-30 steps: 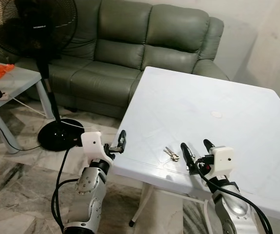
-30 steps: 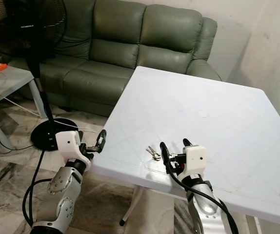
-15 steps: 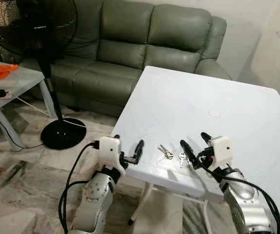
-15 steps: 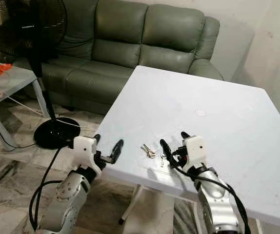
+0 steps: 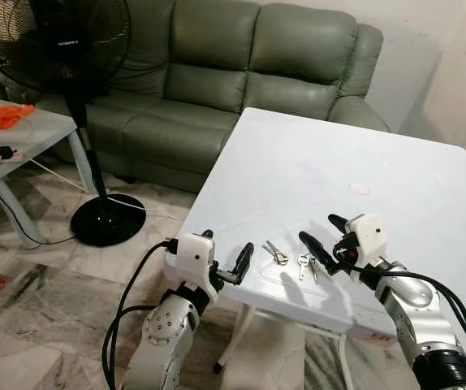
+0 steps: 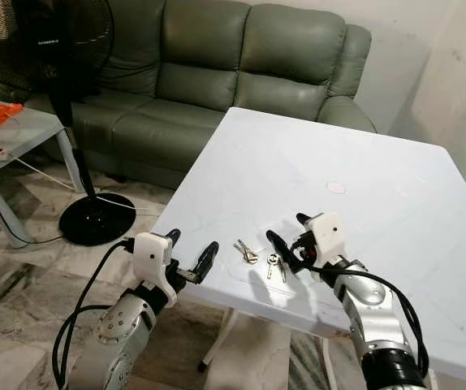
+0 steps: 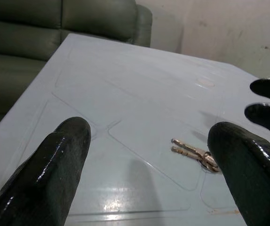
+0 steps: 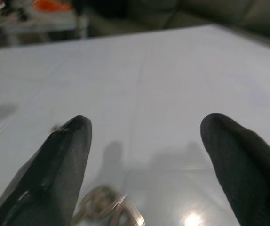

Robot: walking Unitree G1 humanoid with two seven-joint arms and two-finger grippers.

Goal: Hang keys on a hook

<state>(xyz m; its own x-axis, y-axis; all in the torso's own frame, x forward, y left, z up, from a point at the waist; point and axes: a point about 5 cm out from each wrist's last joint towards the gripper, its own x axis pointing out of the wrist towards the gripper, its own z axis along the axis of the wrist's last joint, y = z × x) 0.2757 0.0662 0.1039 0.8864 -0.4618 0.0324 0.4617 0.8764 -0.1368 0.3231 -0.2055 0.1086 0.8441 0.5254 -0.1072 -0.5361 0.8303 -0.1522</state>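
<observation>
Two empty, spread pincers, left [image 5: 226, 258] and right [image 5: 321, 234], flank keys [image 5: 276, 255] on table [image 5: 314, 171].

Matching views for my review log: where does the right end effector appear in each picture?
Left eye view: right end effector, lower right of centre, above the table's near edge.
Right eye view: just below centre.
Left wrist view: two black fingertips beyond the keys.
Right wrist view: its own fingers, either side.
Shared landmark: keys on the white table.
</observation>
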